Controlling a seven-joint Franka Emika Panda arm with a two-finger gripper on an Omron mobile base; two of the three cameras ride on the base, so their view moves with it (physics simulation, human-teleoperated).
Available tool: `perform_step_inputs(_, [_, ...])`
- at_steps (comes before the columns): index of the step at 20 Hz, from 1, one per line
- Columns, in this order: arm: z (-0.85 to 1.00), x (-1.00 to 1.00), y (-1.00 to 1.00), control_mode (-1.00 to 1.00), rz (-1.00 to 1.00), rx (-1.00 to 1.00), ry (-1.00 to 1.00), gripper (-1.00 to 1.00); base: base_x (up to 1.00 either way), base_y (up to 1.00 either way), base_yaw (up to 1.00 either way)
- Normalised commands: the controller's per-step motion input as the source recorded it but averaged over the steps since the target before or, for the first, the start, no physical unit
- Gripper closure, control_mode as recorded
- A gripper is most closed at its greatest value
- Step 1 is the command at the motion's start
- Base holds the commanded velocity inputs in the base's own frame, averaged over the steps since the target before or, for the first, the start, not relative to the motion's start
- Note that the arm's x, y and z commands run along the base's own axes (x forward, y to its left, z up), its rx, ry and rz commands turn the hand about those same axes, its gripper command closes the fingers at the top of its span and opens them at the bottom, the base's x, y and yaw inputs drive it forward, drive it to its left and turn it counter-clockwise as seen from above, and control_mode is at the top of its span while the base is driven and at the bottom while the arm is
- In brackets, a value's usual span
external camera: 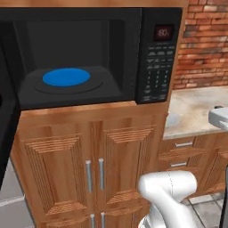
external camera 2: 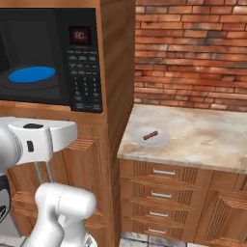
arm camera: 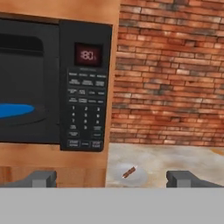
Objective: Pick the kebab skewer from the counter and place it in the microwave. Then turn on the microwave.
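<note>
- Two dark fingertips (arm camera: 43,178) stand far apart at the bottom of the hand view, so the gripper (arm camera: 116,179) is wide open with nothing between its jaws.
- Between those tips, well ahead of them, the skewer (arm camera: 128,172) lies on a small pale plate (arm camera: 139,177) on the counter (arm camera: 183,159).
- From the right base view the skewer (external camera 2: 151,135) is a short brown stick lying at a slant across the middle of the plate (external camera 2: 161,141), which sits near the counter's (external camera 2: 202,140) left front corner, close to the wooden cabinet side (external camera 2: 118,72).
- From the left base view, the plate's edge (external camera: 173,119) peeks out from behind the cabinet on the counter (external camera: 196,111); the skewer itself is hidden there.
- The microwave (external camera: 129,58) is set into the wooden cabinet above a pair of doors (external camera: 95,164) with metal handles. Its door is swung open to the left, its dark edge (external camera: 6,133) running down the left side of that view.
- Inside, a blue plate (external camera: 66,77) lies on the dark floor of the cavity with nothing on it.
- The button panel (arm camera: 85,109) is on the microwave's right side, with a red display (arm camera: 88,55) at its top.
- A brick wall (external camera 2: 193,53) backs the counter, and drawers (external camera 2: 161,193) with metal handles sit under it.
- The white arm (external camera 2: 43,140) reaches across the lower left of the right base view, in front of the cabinet and well apart from the skewer.
</note>
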Motion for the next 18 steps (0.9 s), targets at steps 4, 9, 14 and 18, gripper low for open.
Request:
perform_step_inputs(4, [0.0, 0.0, 0.0, 1.0, 0.0, 0.0, 0.0, -1.0, -0.01, -0.71, 0.0])
perform_step_inputs(9, [0.0, 0.0, 0.0, 1.0, 0.0, 0.0, 0.0, -1.0, 0.0, -0.63, 0.0])
perform_step_inputs(14, [0.0, 0.0, 0.0, 1.0, 0.0, 0.0, 0.0, -1.0, 0.08, -0.52, 0.0])
perform_step_inputs(18, [0.0, 0.0, 0.0, 1.0, 0.0, 0.0, 0.0, -1.0, 0.33, -0.32, 0.0])
